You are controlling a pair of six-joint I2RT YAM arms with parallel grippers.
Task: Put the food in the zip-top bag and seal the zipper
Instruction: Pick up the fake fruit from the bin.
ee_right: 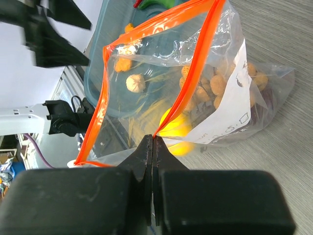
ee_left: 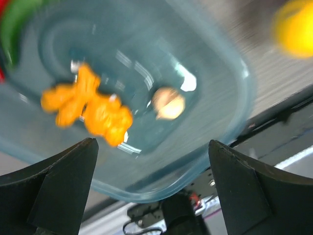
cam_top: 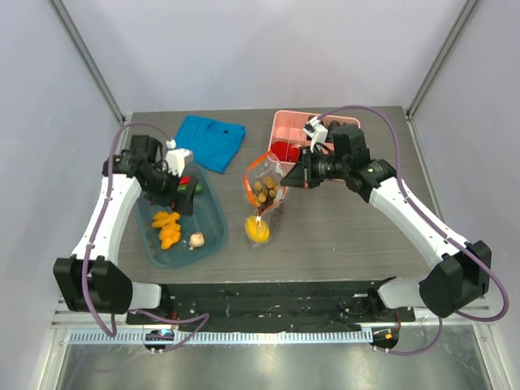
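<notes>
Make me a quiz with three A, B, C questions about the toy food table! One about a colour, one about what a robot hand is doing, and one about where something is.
1. What colour is the thin zipper strip along the mouth of the clear plastic bag?
A. red-orange
B. green
C. white

2. What is the right pincer doing?
A. wide open
B. shut on nothing
C. shut on the zipper strip

3. Where is the beige garlic bulb?
A. inside the bag
B. in the teal see-through tub
C. in the right pincer

Answers:
1 A, the strip shows bright orange.
2 C, its fingers press together on the strip.
3 B, it lies on the tub's floor near the orange toy pieces.
</notes>
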